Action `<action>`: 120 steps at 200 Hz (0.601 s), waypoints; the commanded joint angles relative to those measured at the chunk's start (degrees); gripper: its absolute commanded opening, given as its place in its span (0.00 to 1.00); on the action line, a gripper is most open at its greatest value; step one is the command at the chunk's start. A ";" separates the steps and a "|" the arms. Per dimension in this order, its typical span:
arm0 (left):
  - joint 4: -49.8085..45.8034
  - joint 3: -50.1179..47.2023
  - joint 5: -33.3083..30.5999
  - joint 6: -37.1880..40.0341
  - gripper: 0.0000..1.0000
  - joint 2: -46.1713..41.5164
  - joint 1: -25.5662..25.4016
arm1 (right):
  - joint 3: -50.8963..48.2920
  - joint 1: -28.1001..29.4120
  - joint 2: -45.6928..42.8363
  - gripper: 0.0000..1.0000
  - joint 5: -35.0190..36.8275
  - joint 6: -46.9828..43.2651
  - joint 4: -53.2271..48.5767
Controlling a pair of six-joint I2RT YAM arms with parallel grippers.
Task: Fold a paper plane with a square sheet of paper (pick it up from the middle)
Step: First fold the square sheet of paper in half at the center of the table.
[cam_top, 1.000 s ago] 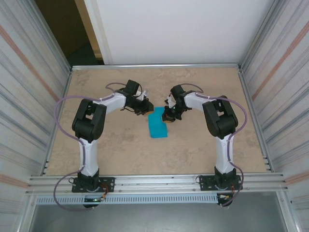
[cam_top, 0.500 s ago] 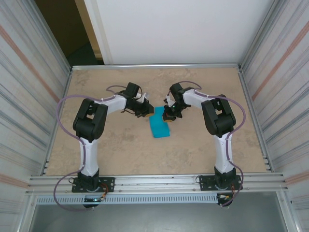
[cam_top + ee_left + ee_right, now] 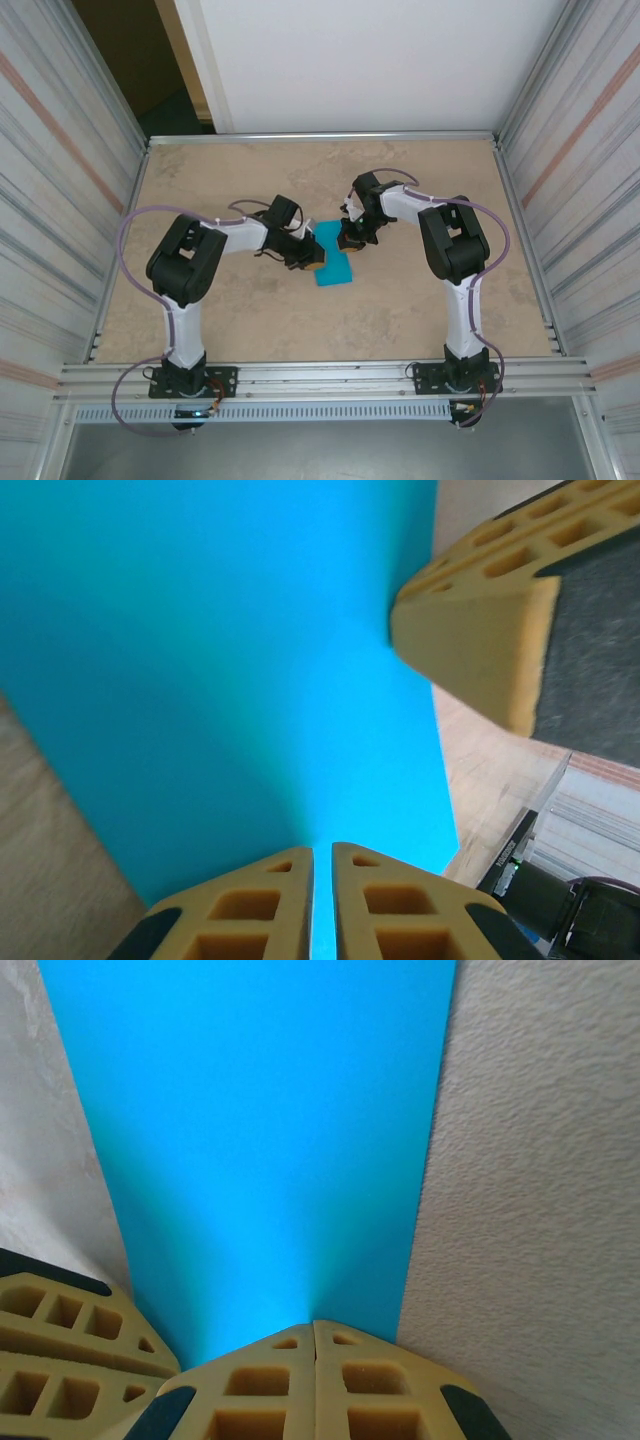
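The turquoise-blue sheet of paper (image 3: 334, 262) lies on the table as a narrow folded rectangle, long side running away from the arm bases. My left gripper (image 3: 309, 257) is nearly shut, tips down on the sheet's left side. Up close, a hairline slit between its tips (image 3: 322, 855) shows the blue paper (image 3: 220, 660) beneath them. My right gripper (image 3: 347, 240) is shut with its tips on the sheet's right edge, about midway along. Its closed tips (image 3: 313, 1328) meet the paper (image 3: 260, 1130) at its right edge. The right gripper's finger (image 3: 470, 610) looms close to the left one.
The tan table (image 3: 400, 300) is boxed in by ribbed metal walls left and right and a white panel behind. A rail (image 3: 320, 375) runs along the near edge by the arm bases. The left gripper's fingers (image 3: 60, 1355) crowd the right wrist view's lower left corner.
The left gripper has slid from the sheet's far left corner down toward the arm bases along its left side. The right gripper has held its place midway along the right edge.
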 commanded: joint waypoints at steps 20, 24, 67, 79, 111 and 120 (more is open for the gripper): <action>-3.37 -2.46 -2.92 1.96 0.13 -3.05 0.03 | -5.19 -1.86 6.19 0.02 15.81 1.99 -4.43; -4.15 -2.70 -3.84 2.36 0.13 -3.16 0.10 | -5.27 -1.97 6.05 0.02 15.84 2.03 -4.37; -7.55 -6.38 -9.59 5.80 0.13 -5.17 0.26 | -5.94 -2.22 6.13 0.02 16.16 2.21 -4.13; -7.10 -7.29 -9.86 6.20 0.12 -7.27 0.20 | -6.23 -2.22 5.96 0.02 16.28 2.25 -4.08; -1.96 -6.79 -8.56 5.16 0.13 -12.25 -0.03 | -6.66 -2.27 5.87 0.02 16.22 2.39 -3.91; -0.59 -5.95 -8.23 4.32 0.13 -12.41 -0.12 | -6.62 -2.27 5.96 0.02 16.11 2.43 -3.82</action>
